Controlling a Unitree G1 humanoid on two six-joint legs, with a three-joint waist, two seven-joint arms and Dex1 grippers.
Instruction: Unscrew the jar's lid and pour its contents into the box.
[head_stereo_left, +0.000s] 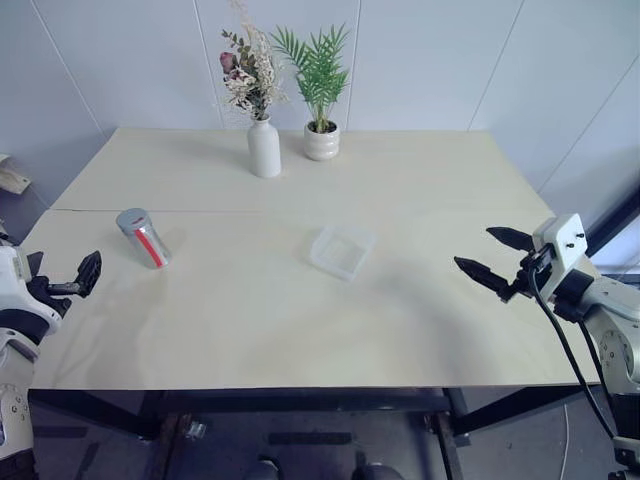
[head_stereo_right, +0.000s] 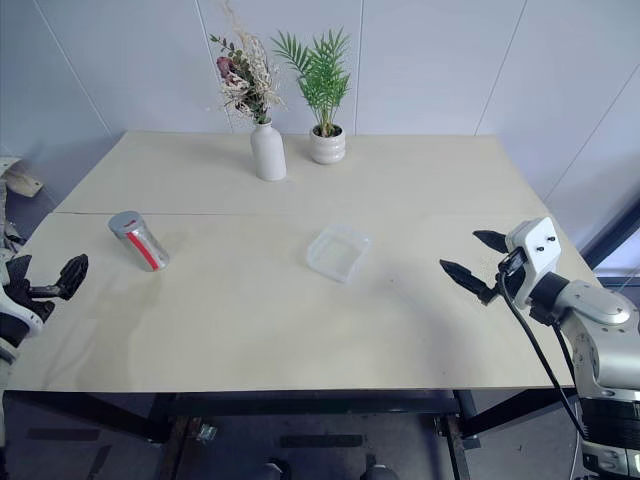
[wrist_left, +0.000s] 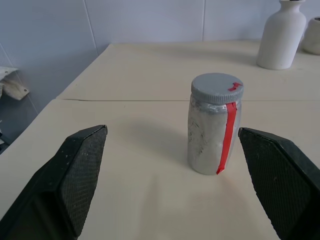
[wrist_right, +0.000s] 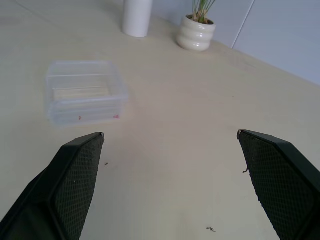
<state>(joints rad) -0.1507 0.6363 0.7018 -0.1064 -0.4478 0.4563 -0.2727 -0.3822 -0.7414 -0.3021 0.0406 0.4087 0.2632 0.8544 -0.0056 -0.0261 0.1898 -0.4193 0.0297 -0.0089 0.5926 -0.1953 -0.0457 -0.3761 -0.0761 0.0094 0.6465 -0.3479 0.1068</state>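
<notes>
Nothing is done yet: from the head views, the jar (head_stereo_left: 144, 238) stands capped ahead of the left tool (head_stereo_left: 82, 278), the empty box (head_stereo_left: 341, 250) well beyond the right tool (head_stereo_left: 494, 256). Left wrist: the lid (wrist_left: 217, 88) sits on, fingers spread, touching nothing. Right wrist: fingers spread, box far ahead.

White-cased right hand (head_stereo_left: 493, 254) (black cable looped beneath) bears two black, textured fingers (head_stereo_left: 478, 271).
</notes>
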